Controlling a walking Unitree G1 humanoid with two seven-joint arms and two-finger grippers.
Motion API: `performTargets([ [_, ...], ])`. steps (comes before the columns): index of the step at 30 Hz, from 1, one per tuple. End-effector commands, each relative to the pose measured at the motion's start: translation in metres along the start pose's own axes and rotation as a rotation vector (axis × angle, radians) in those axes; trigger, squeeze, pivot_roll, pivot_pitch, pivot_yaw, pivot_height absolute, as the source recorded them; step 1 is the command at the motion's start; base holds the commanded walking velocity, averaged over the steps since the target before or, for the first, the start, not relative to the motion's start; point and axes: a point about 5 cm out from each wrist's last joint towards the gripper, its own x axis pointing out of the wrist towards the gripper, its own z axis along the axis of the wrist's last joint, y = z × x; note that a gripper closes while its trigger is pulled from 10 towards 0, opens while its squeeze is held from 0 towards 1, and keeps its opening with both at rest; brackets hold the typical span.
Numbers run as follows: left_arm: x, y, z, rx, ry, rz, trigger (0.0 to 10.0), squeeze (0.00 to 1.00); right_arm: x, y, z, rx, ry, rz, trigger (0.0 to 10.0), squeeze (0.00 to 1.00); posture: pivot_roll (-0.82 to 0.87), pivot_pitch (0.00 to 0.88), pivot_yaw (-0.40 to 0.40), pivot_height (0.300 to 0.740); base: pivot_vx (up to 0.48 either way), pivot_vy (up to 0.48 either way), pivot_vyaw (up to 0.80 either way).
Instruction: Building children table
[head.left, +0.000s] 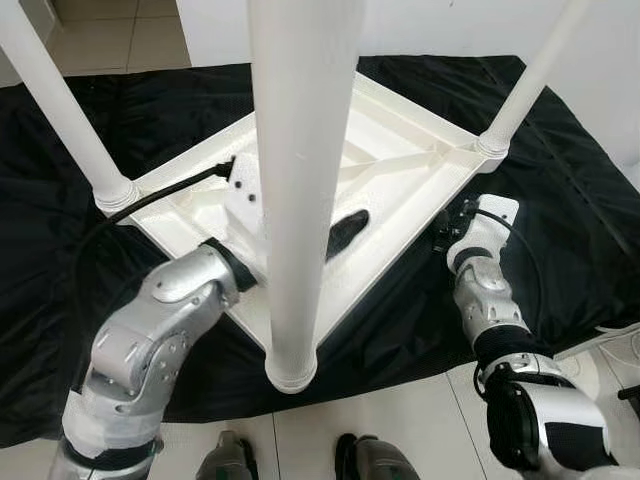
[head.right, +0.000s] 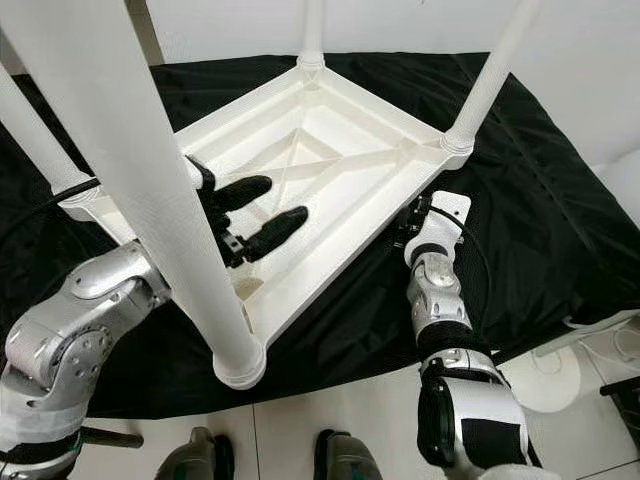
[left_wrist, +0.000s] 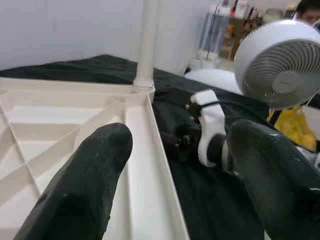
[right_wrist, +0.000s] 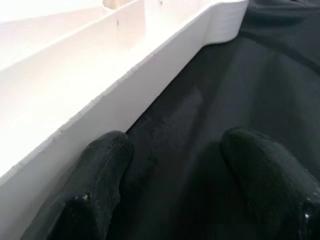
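The upturned plastic children's table (head.right: 330, 140) is plain white, its ribbed underside and four round legs (head.left: 300, 190) alike. It lies on a plain black cloth sheet (head.right: 520, 200) spread over a raised work table. Both arms are silver; the left claw (head.right: 255, 215) and right claw (right_wrist: 175, 190) have matte black fingers. A round fan (left_wrist: 280, 70) is white.

Tile floor (head.left: 400, 420) under me, with a black cloth (head.left: 560, 230) spread over a raised work table in front of me. White table (head.right: 330, 165) lies upside down on the cloth, top face down, four legs pointing up. My feet (head.left: 290, 462) stand on bare tile at the cloth's near edge; a white fan base (head.right: 548, 378) sits on tile off its right corner.
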Motion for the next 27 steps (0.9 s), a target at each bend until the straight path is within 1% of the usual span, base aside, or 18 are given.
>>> performTargets([
  [1,0.002,-0.005,0.001,0.000,0.016,-0.003,10.0,0.00,0.001,0.009,0.001,-0.026,0.001,0.055,10.0,0.00,0.05,0.136,-0.016,0.740,0.000,0.000,0.00],
  [3,0.003,-0.008,0.001,0.003,0.032,0.001,10.0,0.00,0.002,0.010,0.002,-0.039,-0.001,0.070,10.0,0.00,0.05,0.136,-0.016,0.740,0.000,0.000,0.00],
  [4,0.008,-0.010,0.002,0.014,0.052,0.025,10.0,0.00,0.004,0.014,0.005,-0.047,-0.001,0.101,10.0,0.00,0.05,0.137,-0.021,0.740,0.000,0.000,0.00],
  [5,0.008,-0.010,0.002,0.014,0.052,0.025,10.0,0.00,0.004,0.014,0.005,-0.047,-0.001,0.101,10.0,0.00,0.05,0.137,-0.021,0.740,0.000,0.000,0.00],
  [7,0.019,-0.016,0.004,0.029,0.075,0.060,10.0,0.00,0.008,0.021,0.011,-0.064,-0.001,0.160,10.0,0.00,0.05,0.138,-0.021,0.740,0.000,0.000,0.00],
  [9,0.019,-0.016,0.004,0.029,0.075,0.060,10.0,0.00,0.008,0.021,0.011,-0.064,-0.001,0.160,10.0,0.00,0.05,0.138,-0.021,0.740,0.000,0.000,0.00],
  [10,0.021,-0.018,0.004,0.033,0.080,0.070,10.0,0.00,0.009,0.023,0.012,-0.067,0.001,0.180,10.0,0.00,0.05,0.138,-0.021,0.740,0.000,0.000,0.00],
  [14,0.029,-0.019,0.004,0.072,0.091,0.101,10.0,0.00,0.010,0.032,0.014,-0.101,0.006,0.229,10.0,0.00,0.05,0.140,-0.024,0.740,0.000,0.000,0.00],
  [16,0.037,-0.024,0.008,0.107,0.081,0.080,10.0,0.00,0.011,0.041,0.017,-0.121,0.005,0.267,10.0,0.00,0.04,0.145,-0.025,0.740,0.000,0.000,0.00],
  [19,0.039,-0.027,0.009,0.119,0.082,0.072,10.0,0.00,0.012,0.044,0.018,-0.128,0.005,0.278,10.0,0.00,0.04,0.146,-0.024,0.740,0.000,0.000,0.00],
  [23,0.045,-0.030,0.015,0.165,0.095,0.080,10.0,0.00,0.014,0.052,0.023,-0.141,0.004,0.299,10.0,0.00,0.04,0.150,-0.022,0.740,0.000,0.000,0.00],
  [27,0.047,-0.031,0.017,0.176,0.097,0.081,10.0,0.00,0.014,0.054,0.024,-0.143,0.003,0.303,10.0,0.00,0.04,0.151,-0.020,0.740,0.000,0.000,0.00],
])
